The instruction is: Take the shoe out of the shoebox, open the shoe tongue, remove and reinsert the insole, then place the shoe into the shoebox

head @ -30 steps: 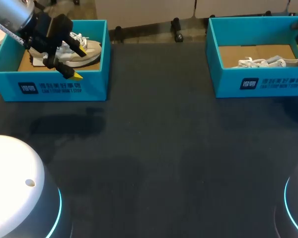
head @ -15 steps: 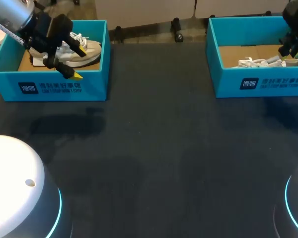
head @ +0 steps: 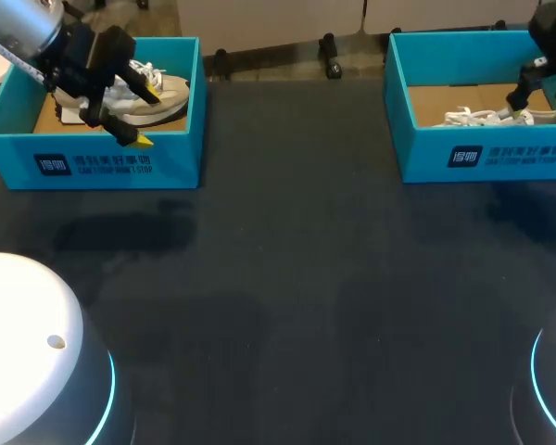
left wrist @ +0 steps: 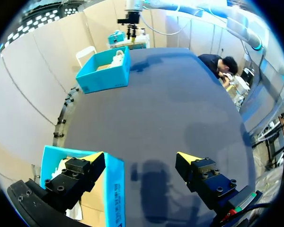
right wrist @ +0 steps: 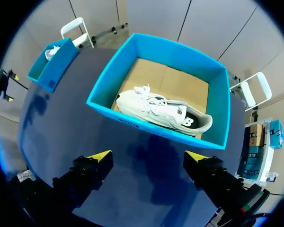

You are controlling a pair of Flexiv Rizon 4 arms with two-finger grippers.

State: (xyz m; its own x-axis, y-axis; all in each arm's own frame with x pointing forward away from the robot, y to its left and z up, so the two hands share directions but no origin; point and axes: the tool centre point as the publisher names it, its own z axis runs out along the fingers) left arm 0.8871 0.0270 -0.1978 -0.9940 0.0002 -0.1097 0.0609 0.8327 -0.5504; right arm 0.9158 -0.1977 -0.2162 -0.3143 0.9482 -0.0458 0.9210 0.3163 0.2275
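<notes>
Shoe (right wrist: 161, 111) | in shoebox (right wrist: 111, 71) | axis along front wall | toe twd other shoebox (right wrist: 52, 66)

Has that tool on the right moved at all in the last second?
Yes. The right tool has come in from the right side, further over the right shoebox and closer to the white shoe inside.

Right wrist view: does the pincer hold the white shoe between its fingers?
No, the white shoe lies in the blue shoebox, ahead of the open right pincer, untouched.
</notes>
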